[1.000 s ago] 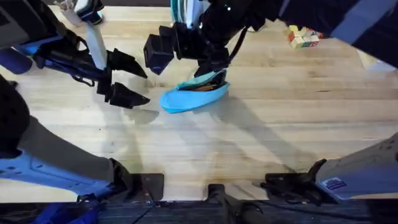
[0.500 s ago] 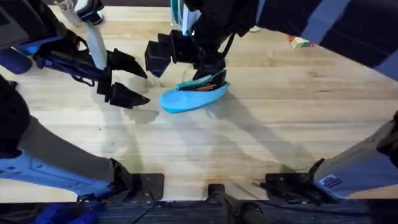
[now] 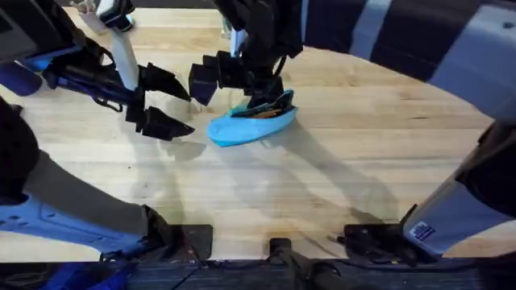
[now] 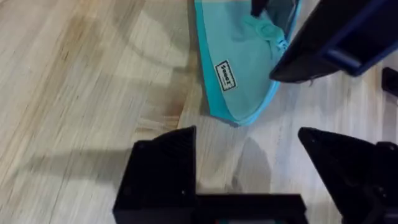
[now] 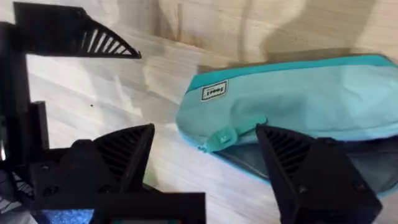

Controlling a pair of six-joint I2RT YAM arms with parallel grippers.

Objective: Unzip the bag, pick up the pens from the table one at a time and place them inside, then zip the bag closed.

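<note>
The right gripper (image 5: 205, 155) hangs spread above the pencil pouch (image 3: 250, 125), its zip pull (image 5: 222, 138) between the fingers. Pinch that pull squarely; the left gripper (image 3: 165, 103), also spread, waits just beside the pouch's closed end and could steady it.

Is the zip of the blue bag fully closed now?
No, in the right wrist view the bag gapes open along its zip, showing dark lining.

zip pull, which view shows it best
The right wrist view: the zip pull lies in plain sight near the labelled end of the bag. The left wrist view shows it partly beside a dark finger. Overhead, it is too small to tell.
</note>
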